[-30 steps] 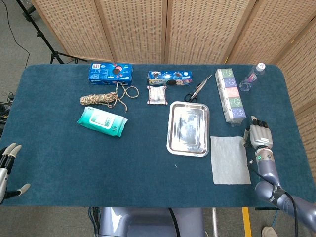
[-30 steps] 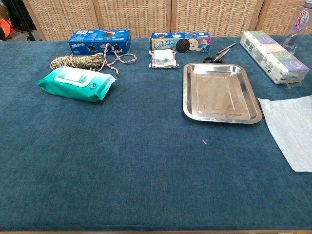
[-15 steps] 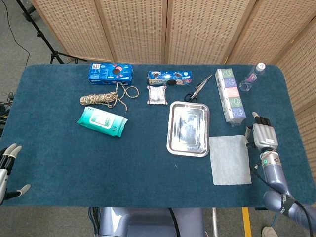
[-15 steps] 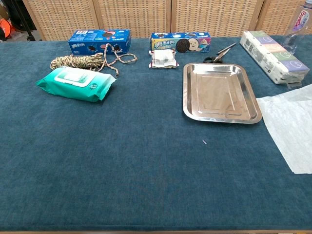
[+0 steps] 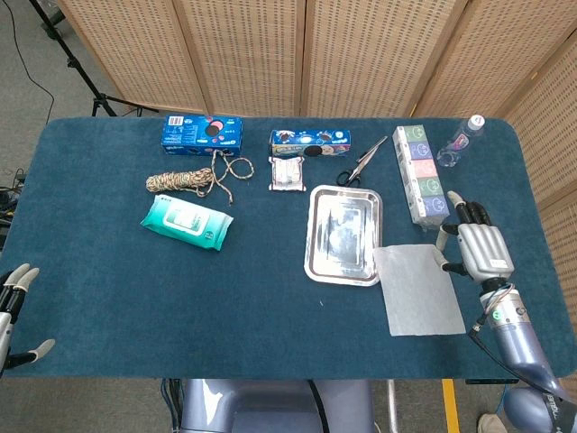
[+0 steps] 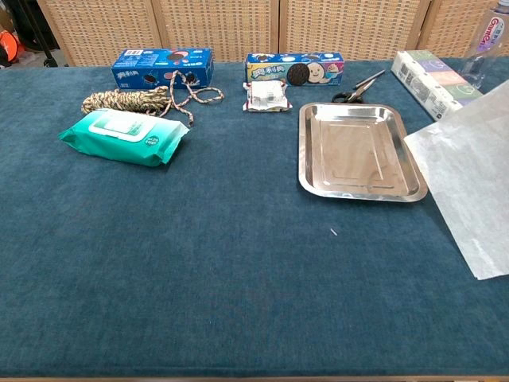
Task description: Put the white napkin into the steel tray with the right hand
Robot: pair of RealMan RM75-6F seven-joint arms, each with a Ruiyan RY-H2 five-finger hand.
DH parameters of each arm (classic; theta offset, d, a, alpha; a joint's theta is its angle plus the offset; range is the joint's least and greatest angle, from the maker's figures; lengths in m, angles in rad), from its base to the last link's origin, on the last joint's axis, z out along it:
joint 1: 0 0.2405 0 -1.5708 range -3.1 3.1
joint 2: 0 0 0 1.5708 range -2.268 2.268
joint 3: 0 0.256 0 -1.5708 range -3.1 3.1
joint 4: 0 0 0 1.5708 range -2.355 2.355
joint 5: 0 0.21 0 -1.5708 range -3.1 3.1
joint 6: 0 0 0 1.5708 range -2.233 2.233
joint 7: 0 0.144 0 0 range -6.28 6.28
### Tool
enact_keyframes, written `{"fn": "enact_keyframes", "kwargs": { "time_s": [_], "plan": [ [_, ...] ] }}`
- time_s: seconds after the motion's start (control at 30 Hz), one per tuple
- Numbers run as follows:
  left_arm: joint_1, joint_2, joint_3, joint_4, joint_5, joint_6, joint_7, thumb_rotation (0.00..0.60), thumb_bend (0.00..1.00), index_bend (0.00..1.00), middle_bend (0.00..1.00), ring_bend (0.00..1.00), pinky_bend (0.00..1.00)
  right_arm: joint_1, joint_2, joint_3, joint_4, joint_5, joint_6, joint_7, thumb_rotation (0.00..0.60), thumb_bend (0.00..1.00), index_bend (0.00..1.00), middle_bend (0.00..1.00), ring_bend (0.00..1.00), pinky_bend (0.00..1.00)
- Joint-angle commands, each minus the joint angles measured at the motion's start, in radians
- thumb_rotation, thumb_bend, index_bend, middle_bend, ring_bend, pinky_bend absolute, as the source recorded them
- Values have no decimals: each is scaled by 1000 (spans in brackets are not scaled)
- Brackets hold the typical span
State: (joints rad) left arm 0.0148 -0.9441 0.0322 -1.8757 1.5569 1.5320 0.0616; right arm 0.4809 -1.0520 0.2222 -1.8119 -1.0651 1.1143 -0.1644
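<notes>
Right hand (image 5: 476,250) near desk's right edge, fingers pinching right edge of white napkin (image 5: 418,289); napkin lifted, its left corner overlapping steel tray (image 5: 343,234) rim. Left hand (image 5: 13,302) off front-left corner, fingers spread, holding nothing. Bare cloth along front edge. Cookie boxes (image 6: 295,69) at far edge, writing unreadable.

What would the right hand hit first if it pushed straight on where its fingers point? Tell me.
Probably the tissue pack, just beyond the right hand's fingertips; height is unclear, so it might pass over it.

Napkin (image 5: 416,289) edge now lifted, trayward.
</notes>
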Motion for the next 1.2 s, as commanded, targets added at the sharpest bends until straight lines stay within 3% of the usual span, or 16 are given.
{"fn": "enact_keyframes", "kwargs": {
  "time_s": [0.03, 0.27, 0.4, 0.6, 0.8, 1.2],
  "plan": [
    [3, 4, 2, 3, 7, 5, -10, 600, 0, 0, 0, 0, 0, 5, 60, 36, -111, -19, 27, -8, 600, 801, 702, 0, 0, 0],
    [4, 9, 3, 9, 14, 10, -29, 600, 0, 0, 0, 0, 0, 56, 61, 92, -197, 51, 23, -38, 600, 843, 702, 0, 0, 0],
    [4, 13, 3, 14, 12, 8, -41, 600, 0, 0, 0, 0, 0, 139, -24, 148, -184, 174, 10, -62, 600, 852, 702, 0, 0, 0],
    [0, 17, -1, 20, 2, 2, -54, 600, 0, 0, 0, 0, 0, 257, -152, 188, -70, 378, 1, -143, 600, 852, 702, 0, 0, 0],
    [-10, 15, -10, 18, -28, -21, -48, 600, 0, 0, 0, 0, 0, 315, -230, 226, 36, 522, -30, -115, 600, 852, 702, 0, 0, 0],
    [-39, 14, -34, 0, -92, -69, -23, 600, 0, 0, 0, 0, 0, 377, -374, 252, 284, 586, -67, -46, 600, 878, 702, 0, 0, 0]
  ]
}}
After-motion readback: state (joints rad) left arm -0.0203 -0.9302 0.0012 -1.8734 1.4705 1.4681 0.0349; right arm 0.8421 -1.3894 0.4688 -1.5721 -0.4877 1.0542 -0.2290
